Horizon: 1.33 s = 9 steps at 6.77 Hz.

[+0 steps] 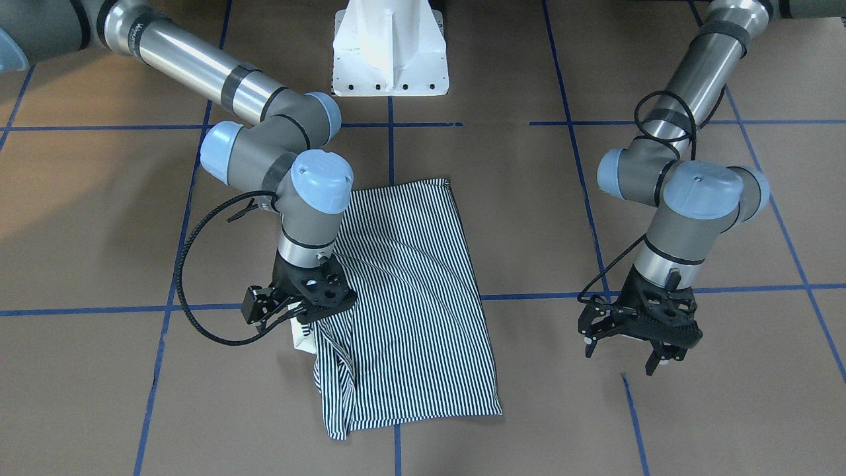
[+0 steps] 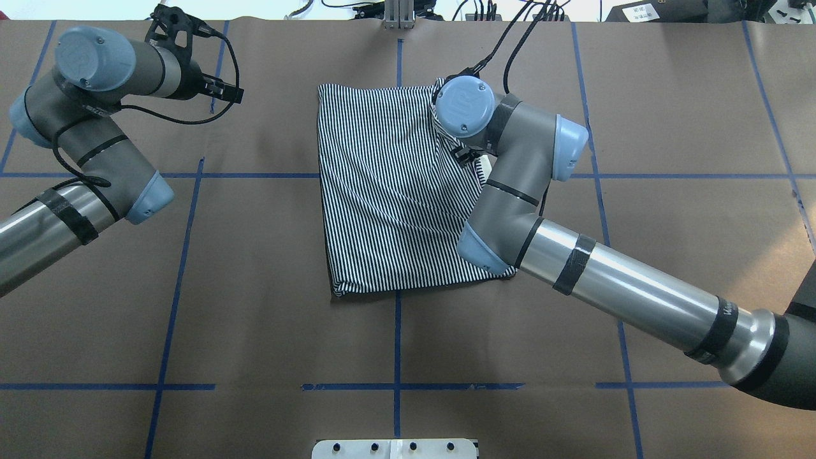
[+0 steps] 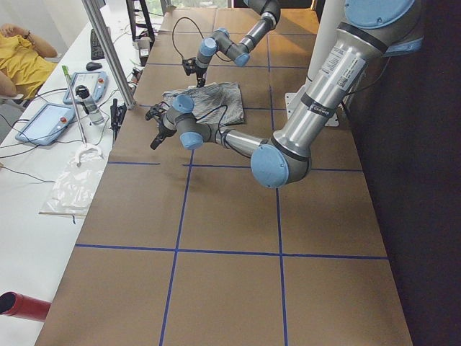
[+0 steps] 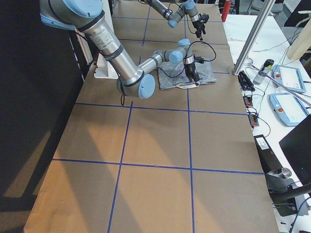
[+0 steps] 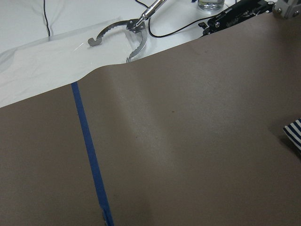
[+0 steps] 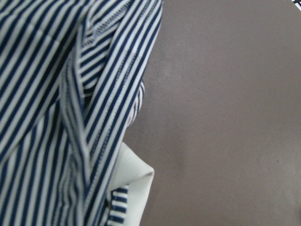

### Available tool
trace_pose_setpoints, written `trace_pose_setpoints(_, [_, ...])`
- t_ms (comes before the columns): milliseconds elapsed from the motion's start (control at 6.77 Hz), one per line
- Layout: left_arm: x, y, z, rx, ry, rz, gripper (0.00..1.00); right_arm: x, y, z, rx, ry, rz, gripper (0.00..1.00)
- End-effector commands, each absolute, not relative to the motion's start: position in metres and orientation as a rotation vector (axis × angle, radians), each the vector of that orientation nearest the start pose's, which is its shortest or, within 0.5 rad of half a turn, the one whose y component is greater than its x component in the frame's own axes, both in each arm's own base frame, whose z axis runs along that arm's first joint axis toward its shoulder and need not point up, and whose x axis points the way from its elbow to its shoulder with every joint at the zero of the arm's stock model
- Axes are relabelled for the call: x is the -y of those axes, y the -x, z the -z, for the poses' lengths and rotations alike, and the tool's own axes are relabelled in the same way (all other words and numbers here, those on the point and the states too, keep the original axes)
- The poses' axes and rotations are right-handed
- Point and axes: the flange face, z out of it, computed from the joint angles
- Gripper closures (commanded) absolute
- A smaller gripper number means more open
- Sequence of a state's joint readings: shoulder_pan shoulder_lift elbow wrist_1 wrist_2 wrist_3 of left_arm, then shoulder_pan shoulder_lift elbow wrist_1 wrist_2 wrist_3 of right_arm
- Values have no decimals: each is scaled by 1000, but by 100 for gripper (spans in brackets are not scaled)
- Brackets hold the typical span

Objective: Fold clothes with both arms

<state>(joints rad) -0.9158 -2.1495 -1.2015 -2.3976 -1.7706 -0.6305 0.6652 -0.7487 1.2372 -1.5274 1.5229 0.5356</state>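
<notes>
We judge our right gripper (image 1: 301,317) open above the shirt (image 1: 410,297) at 9 o'clock; left gripper (image 1: 628,347) open, empty.

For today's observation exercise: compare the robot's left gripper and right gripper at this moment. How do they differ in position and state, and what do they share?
1. The right gripper is down at the striped polo shirt, at the collar end; the left gripper hangs over bare brown table, away from the shirt.
2. The left gripper's fingers are spread open and empty; the right gripper's fingers are open too, above the fabric.
Shared: both are black two-finger grippers pointing downward.
</notes>
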Motion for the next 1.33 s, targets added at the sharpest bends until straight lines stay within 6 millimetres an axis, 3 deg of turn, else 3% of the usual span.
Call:
trace_pose_setpoints(0, [664,-369,-399,-767,-719,-128,0,613,513,-332,286,-408,371,2])
trace_pose_setpoints(148, [664,-369,-398,-769,-721,-128,0,617,504,-333,314,-403,383,2])
trace_pose_setpoints(295, [663,-366,-392,-777,-729,-120,0,616,492,-303,377,-431,372,1])
trace_pose_setpoints(443, [661,-366,-384,-792,-733,-110,0,613,496,-286,419,-433,347,1])
trace_pose_setpoints(739, [658,-364,-372,-809,-746,-101,0,615,518,-254,470,-417,230,1])
trace_pose_setpoints(886, [658,-364,-372,-806,-744,-100,0,623,539,-243,467,-389,186,2])
trace_pose_setpoints(1182, [657,-365,-372,-807,-741,-101,0,626,561,-235,448,-375,188,2])
